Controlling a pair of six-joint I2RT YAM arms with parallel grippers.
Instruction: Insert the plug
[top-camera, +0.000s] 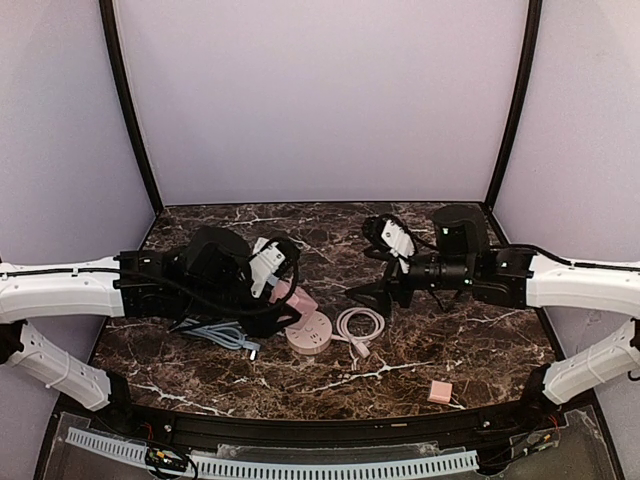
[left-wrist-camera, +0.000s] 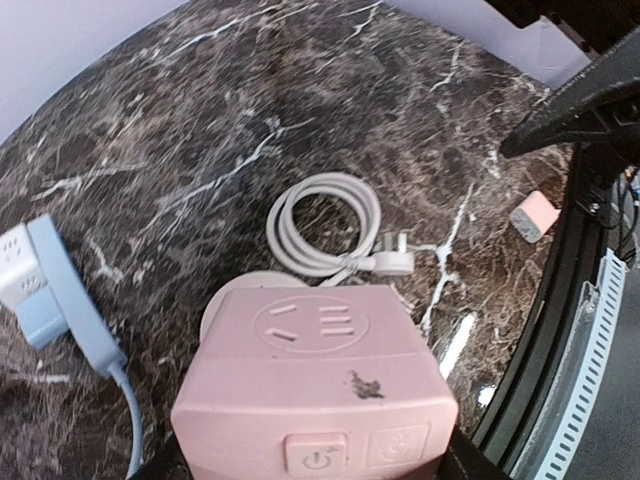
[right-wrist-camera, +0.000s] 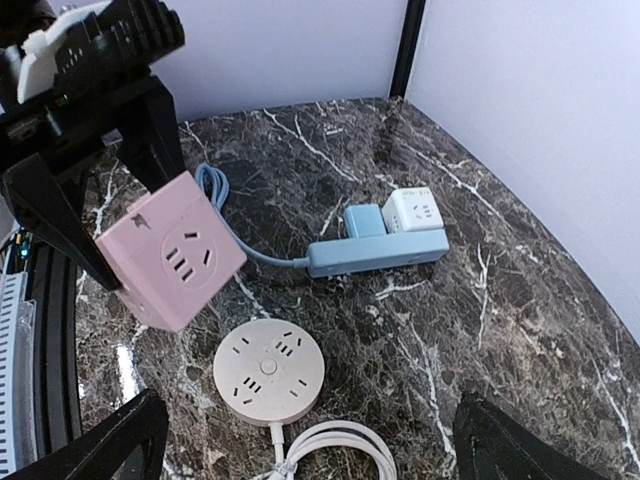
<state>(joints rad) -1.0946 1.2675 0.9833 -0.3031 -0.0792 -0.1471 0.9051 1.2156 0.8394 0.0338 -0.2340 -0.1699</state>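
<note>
My left gripper (top-camera: 283, 290) is shut on a pink cube socket adapter (top-camera: 298, 297) and holds it above the table, just behind the round pink socket (top-camera: 310, 335). In the left wrist view the cube (left-wrist-camera: 315, 370) fills the lower frame, and the round socket (left-wrist-camera: 222, 305) peeks out beneath it. The right wrist view shows the cube (right-wrist-camera: 170, 250) held tilted above and left of the round socket (right-wrist-camera: 268, 372). My right gripper (top-camera: 375, 295) is open and empty, over the coiled white cable (top-camera: 360, 325) with its plug (left-wrist-camera: 395, 262).
A blue power strip (top-camera: 215, 335) lies left of the round socket, carrying a blue adapter (right-wrist-camera: 362, 220) and a white adapter (right-wrist-camera: 415, 208). A small pink block (top-camera: 440, 391) lies near the front right edge. A black rail (top-camera: 320, 430) runs along the table front.
</note>
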